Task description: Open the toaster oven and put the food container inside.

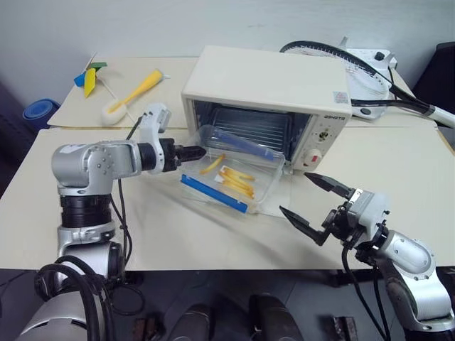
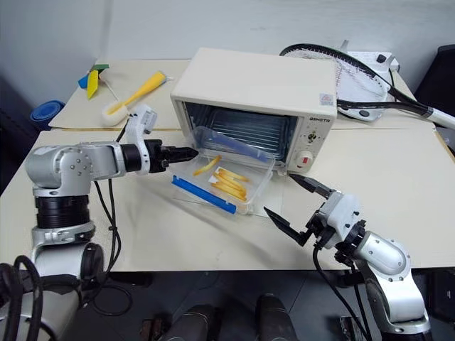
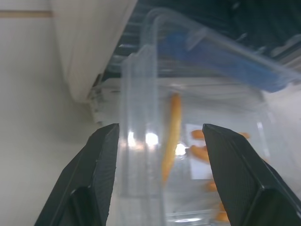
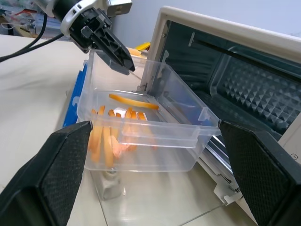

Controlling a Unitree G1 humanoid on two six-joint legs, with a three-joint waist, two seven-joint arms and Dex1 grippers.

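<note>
**Container parked at the mouth of the open toaster oven**

Sitting on the lowered door of the toaster oven (image 1: 266, 89) is the food container (image 1: 231, 174), tilted, with its far end poking into the oven opening and its near end out toward the table (image 1: 398, 170). You can see the yellow-orange food strips (image 1: 234, 181) through the clear plastic, and one blue clip strip (image 1: 213, 193) runs along the near long side.

The left gripper (image 1: 201, 151) is right at the container's left short end. From the left wrist camera its two black fingers (image 3: 89, 183) stand apart on either side of the container's end wall, with visible gaps between the pads and the plastic, so it looks loosened rather than clamped. Can't tell for sure if a pad is brushing the wall though.

The right gripper (image 1: 313, 202) hangs in front of the oven's control panel side, near the container but apart from it, fingers spread wide with nothing between them.

Other stuff behind: a yellow-handled brush (image 1: 135, 94) on the back table to the left, and a racket (image 1: 355, 67) behind the oven to the right.
</note>
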